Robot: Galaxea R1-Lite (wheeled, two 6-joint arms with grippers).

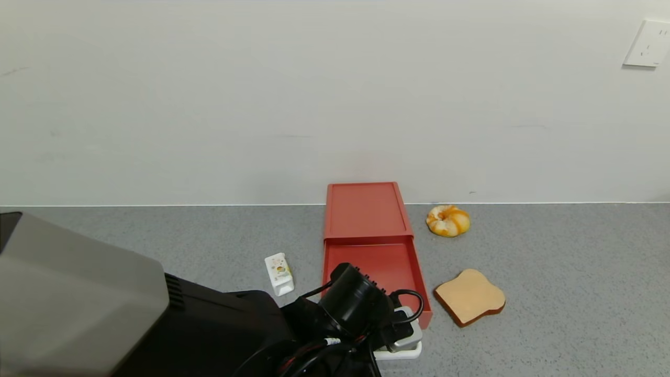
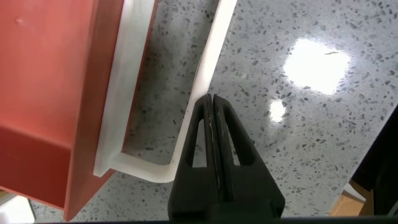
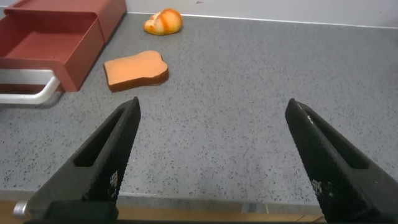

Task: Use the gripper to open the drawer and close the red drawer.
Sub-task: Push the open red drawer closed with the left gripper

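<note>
The red drawer [image 1: 384, 264] stands pulled out of its flat red box [image 1: 365, 208], with its inside bare. Its white loop handle [image 1: 405, 352] faces me at the front. My left gripper [image 2: 210, 98] is shut, and its tips lie against the outer side of the handle's bar [image 2: 205, 62], not inside the loop. In the head view the black wrist [image 1: 358, 303] hides the fingers. My right gripper [image 3: 212, 104] hangs open over bare counter near the front edge, to the right of the drawer [image 3: 50, 43], and holds nothing.
A small white carton [image 1: 279, 273] lies left of the drawer. A toast slice [image 1: 469, 296] and a round bun [image 1: 447, 220] lie to its right. The wall runs close behind the red box. The grey counter [image 1: 576, 272] stretches off to the right.
</note>
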